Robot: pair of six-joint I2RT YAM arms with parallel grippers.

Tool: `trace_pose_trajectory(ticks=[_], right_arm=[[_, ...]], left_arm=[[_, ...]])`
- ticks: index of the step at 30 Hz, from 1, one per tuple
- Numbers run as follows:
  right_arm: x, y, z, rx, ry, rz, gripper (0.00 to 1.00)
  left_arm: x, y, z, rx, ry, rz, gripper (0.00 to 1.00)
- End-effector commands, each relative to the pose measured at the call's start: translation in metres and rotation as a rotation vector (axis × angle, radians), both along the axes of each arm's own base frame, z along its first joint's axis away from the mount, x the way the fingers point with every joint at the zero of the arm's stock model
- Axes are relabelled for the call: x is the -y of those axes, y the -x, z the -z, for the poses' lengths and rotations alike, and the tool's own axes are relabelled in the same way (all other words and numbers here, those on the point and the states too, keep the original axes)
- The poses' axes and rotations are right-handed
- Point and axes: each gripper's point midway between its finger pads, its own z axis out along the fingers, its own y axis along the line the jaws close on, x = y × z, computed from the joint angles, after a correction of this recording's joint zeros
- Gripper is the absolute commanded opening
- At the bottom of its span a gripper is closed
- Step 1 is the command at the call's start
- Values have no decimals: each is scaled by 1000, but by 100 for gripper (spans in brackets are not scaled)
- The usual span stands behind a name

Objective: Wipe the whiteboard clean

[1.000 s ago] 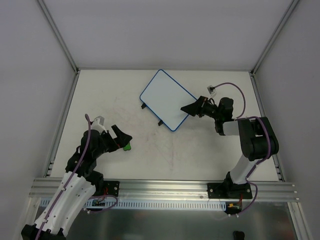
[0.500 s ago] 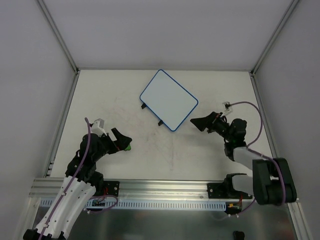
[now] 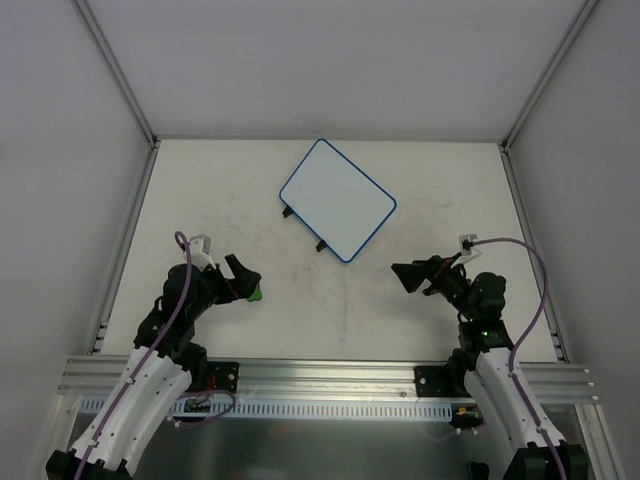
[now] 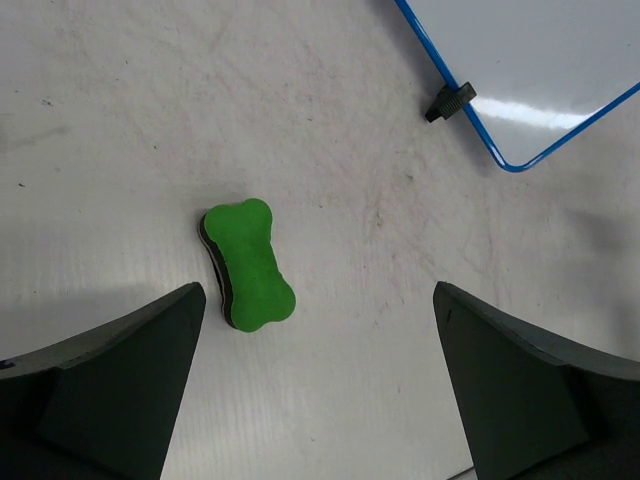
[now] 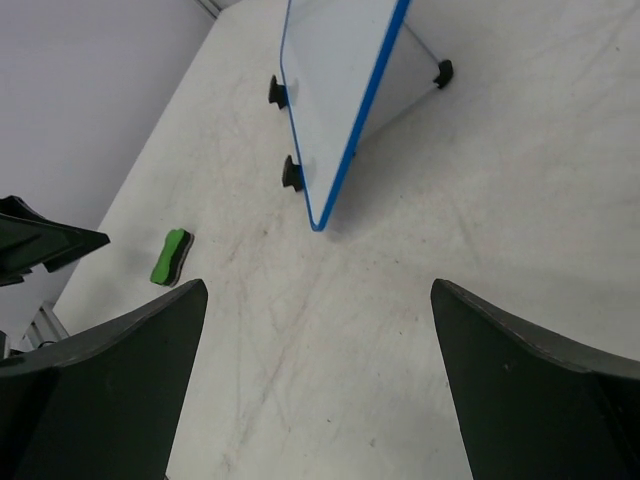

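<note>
Whiteboard [image 3: 336, 199] glossy, smooth, blue plastic rim; eraser [image 4: 249, 264] matt green; table [image 3: 350, 312] matt, scuffed.

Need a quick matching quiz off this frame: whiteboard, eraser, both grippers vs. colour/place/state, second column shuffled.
Column 1
1. whiteboard
2. eraser
3. left gripper
4. right gripper

Column 2
A. green, lying flat on the table
B. open, holding nothing, aimed at the eraser
C. white with a blue rim, on the far half of the table
D. open, holding nothing, aimed at the whiteboard

Pairs: 1-C, 2-A, 3-B, 4-D
</note>
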Motion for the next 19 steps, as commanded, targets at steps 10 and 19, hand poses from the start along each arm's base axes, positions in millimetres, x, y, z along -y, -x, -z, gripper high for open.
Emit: trace_pose_trajectory(ticks=[10, 19], right_arm=[[10, 10, 38, -76, 45, 51, 99], [13, 7, 32, -52, 45, 74, 99]], left_arm=[[3, -11, 5, 79, 2, 14, 99], [3, -12, 10, 56, -6, 9, 99]])
